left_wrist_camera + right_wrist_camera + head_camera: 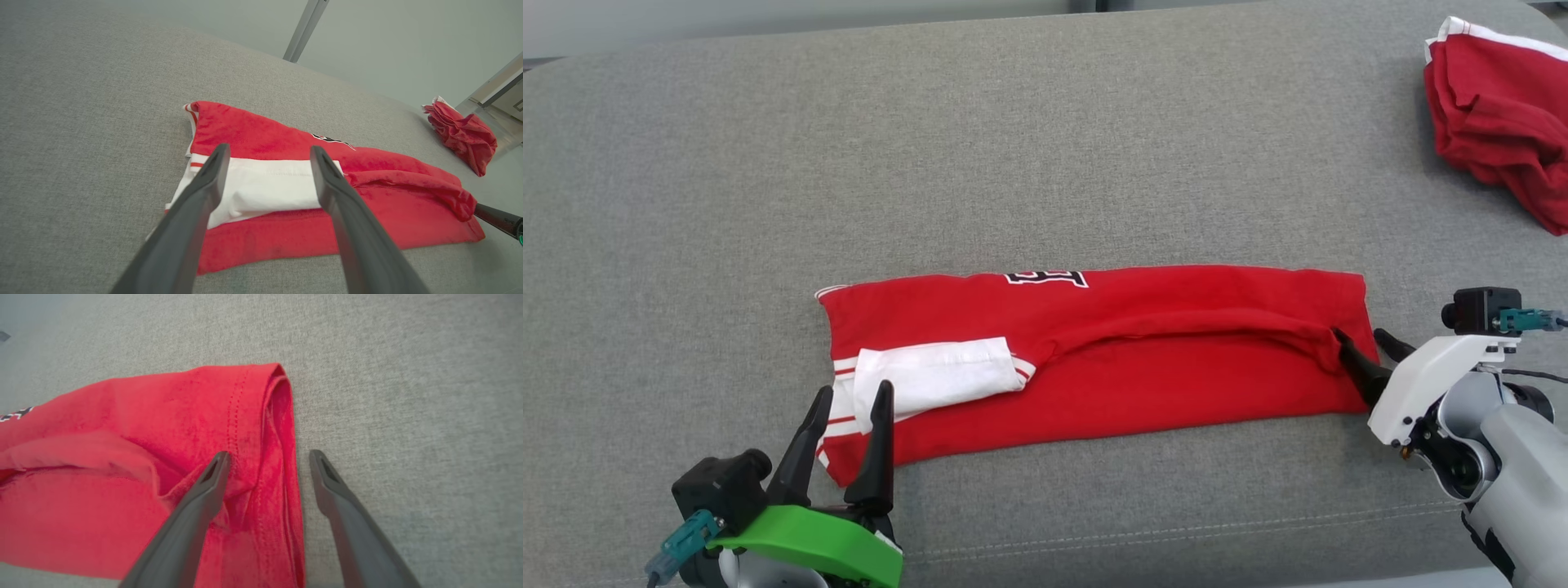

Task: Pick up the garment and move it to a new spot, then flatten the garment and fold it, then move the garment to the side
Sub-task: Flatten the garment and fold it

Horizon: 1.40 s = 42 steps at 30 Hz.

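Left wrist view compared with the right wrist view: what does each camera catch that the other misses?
Left wrist view, of the two: the white sleeve, a crumpled red garment far off, and the open left gripper. Right wrist view, of the two: the hem stitching close up, with the open right gripper straddling that edge. Both: the folded red jersey, its black lettering, the grey cushion.

Even, soft daylight with faint shadows and no glare; wrist views bend at the edges, slightly soft.
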Available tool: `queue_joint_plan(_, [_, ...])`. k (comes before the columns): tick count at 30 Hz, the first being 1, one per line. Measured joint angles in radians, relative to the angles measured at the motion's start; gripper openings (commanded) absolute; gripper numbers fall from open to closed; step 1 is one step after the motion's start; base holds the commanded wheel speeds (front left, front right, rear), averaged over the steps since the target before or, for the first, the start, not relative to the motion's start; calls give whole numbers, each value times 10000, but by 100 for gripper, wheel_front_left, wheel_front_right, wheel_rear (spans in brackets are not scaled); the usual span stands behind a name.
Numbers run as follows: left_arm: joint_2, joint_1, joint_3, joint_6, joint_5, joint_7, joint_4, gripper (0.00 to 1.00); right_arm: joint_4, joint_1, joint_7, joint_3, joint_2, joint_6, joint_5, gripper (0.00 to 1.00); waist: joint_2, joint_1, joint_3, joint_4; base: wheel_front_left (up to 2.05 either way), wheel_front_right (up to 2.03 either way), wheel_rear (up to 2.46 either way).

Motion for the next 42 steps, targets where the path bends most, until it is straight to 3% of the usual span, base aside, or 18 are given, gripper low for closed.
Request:
queue_joint_plan(3, [0, -2, -10, 10, 8, 0, -31, 100, 4, -26, 75, 105, 35, 15, -2, 100, 0, 0, 1, 33, 0, 0, 0])
queue_joint_plan(4, [0, -2, -12, 12, 15, 0, -31, 100, 21, -53, 82, 138, 35, 29, -2, 94, 0, 1, 0, 47, 0, 0, 0])
queue_joint_plan(5, [0, -2, -12, 12, 17, 0, -31, 100, 44, -81, 88, 178, 33, 31, -2, 53, 0, 0, -1, 61, 0, 0, 0])
queue_joint_plan(7, [0, -2, -10, 12, 17, 0, -31, 100, 90, -116, 111, 224, 33, 40, -2, 28, 0, 0, -5, 87, 0, 0, 0])
queue_joint_plan(10, [0, -2, -4, 12, 17, 0, -31, 100, 209, -170, 109, 245, 33, 86, -2, 0, 0, 0, -13, 119, 0, 0, 0])
queue_joint_plan(16, [-2, -2, 10, 13, 17, 0, -36, 100, 405, -257, -355, -113, 4, 115, 10, 0, 0, 0, -26, 125, 0, 0, 0])
queue_joint_plan(24, [0, -1, 25, 46, 19, 0, -40, 100, 541, -850, -1434, -591, -683, -25, -341, 0, 0, 0, -75, 59, 0, 0, 0])
queue_joint_plan(31, [2, 2, 38, 46, 75, 0, -36, 100, 859, -823, -1452, -479, -823, -10, -353, 0, 0, 0, -188, -44, 0, 0, 0])
queue_joint_plan(38, [6, 16, 33, 88, 75, 4, -36, 100, 1055, -855, -1237, -581, -1689, -4, -430, 0, 0, 0, -349, -266, 0, 0, 0])
queue_joint_plan(42, [4, 25, -25, 88, 75, 17, -33, 100, 1043, -933, -840, -736, -1747, 35, -136, 0, 0, 0, -450, -376, 0, 0, 0])
